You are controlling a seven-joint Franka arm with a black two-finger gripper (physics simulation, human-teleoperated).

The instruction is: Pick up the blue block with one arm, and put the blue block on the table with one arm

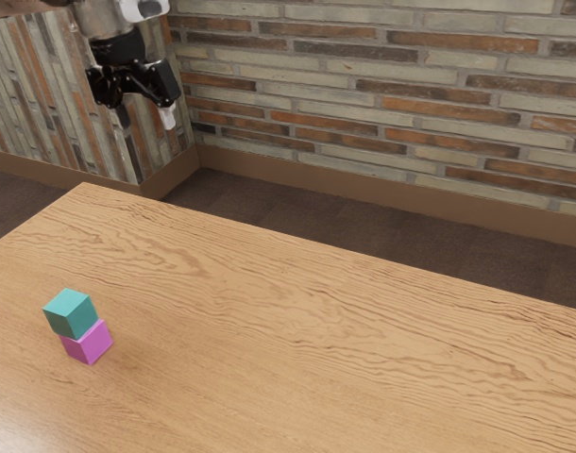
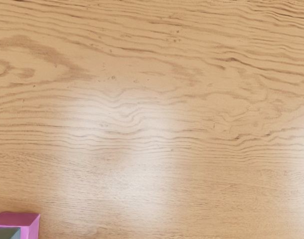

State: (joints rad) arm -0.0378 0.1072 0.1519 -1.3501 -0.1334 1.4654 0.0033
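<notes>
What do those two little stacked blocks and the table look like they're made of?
The teal block and pink block look like smooth painted wood or plastic: even colour, crisp edges, no grain, so I can't say which. The table seems to be wood or wood-look laminate, with wavy brown grain and a soft sheen where light catches it.

I counted one light-brown wooden table (image 1: 316, 340) and, on it, two smooth cube-shaped blocks: one teal block (image 1: 71, 314), one pink block (image 1: 88, 343).
</notes>
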